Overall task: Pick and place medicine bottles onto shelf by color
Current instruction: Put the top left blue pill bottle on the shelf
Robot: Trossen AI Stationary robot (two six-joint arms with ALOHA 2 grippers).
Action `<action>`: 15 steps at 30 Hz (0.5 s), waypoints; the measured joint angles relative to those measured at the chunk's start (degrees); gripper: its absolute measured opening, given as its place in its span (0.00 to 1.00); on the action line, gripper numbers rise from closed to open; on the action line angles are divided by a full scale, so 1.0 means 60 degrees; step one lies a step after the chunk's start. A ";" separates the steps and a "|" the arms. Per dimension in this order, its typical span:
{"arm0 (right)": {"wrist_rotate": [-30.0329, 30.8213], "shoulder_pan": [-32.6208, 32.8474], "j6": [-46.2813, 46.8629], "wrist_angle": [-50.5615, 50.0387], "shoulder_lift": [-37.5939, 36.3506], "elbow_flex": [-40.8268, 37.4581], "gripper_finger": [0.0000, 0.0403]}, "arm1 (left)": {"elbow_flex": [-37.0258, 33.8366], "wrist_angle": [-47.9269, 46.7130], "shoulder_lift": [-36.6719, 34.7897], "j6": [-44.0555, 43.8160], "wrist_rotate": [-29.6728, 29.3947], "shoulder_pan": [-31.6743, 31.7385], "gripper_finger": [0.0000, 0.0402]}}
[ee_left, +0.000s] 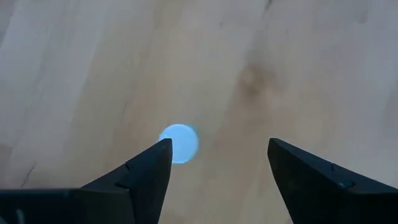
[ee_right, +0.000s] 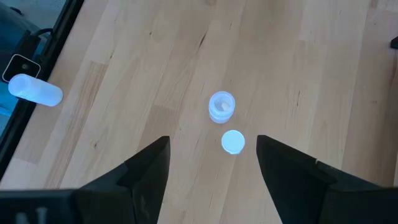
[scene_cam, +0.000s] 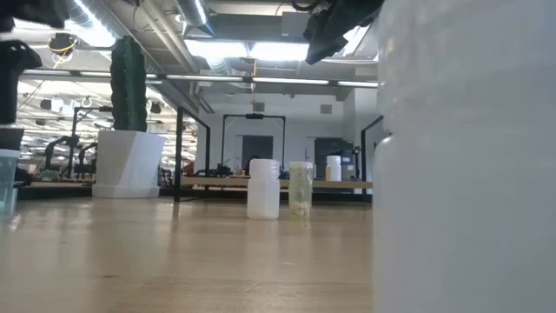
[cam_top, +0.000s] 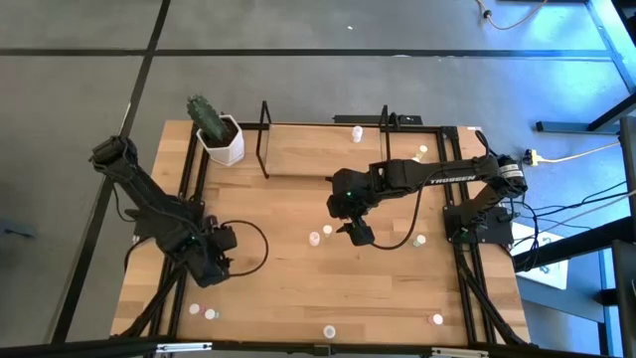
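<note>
From overhead, the left gripper [cam_top: 211,261] hangs over the table's near left part and the right gripper [cam_top: 356,231] over the middle, just beside two upright medicine bottles [cam_top: 320,236], while the wire shelf [cam_top: 323,139] stands well apart at the far edge, so the carry is long. The left wrist view alone shows spread, empty fingers [ee_left: 149,171] with a round bottle top [ee_left: 180,143] off-centre below them, so closing now would not touch it. The right wrist view shows spread fingers [ee_right: 149,168] above two close bottles [ee_right: 226,121], and a bottle standing upright by the rail; reaching for one upright bottle might nudge its neighbour.
</note>
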 joint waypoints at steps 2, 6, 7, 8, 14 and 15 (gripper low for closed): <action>0.0000 0.0000 0.0000 -0.0002 0.0000 0.0002 0.60 | -0.0173 -0.0006 0.0000 -0.0002 -0.0002 0.0111 0.65; 0.0001 0.0003 0.0000 -0.0004 0.0000 0.0003 0.60 | -0.0467 0.0007 0.0000 0.0036 0.0001 0.0367 0.65; 0.0001 0.0000 0.0000 0.0000 0.0000 0.0001 0.60 | -0.0530 0.0027 0.0000 0.0135 0.0001 0.0447 0.65; 0.0001 0.0003 0.0000 0.0000 0.0000 0.0003 0.60 | -0.0584 0.0074 0.0000 0.0241 -0.0002 0.0534 0.65; 0.0001 0.0002 0.0000 -0.0004 0.0000 0.0004 0.60 | -0.1026 0.0652 0.0000 0.0844 0.0475 0.1115 0.65; 0.0001 0.0002 0.0000 0.0000 0.0000 0.0003 0.60 | -0.1114 0.0785 0.0000 0.0936 0.0539 0.1175 0.65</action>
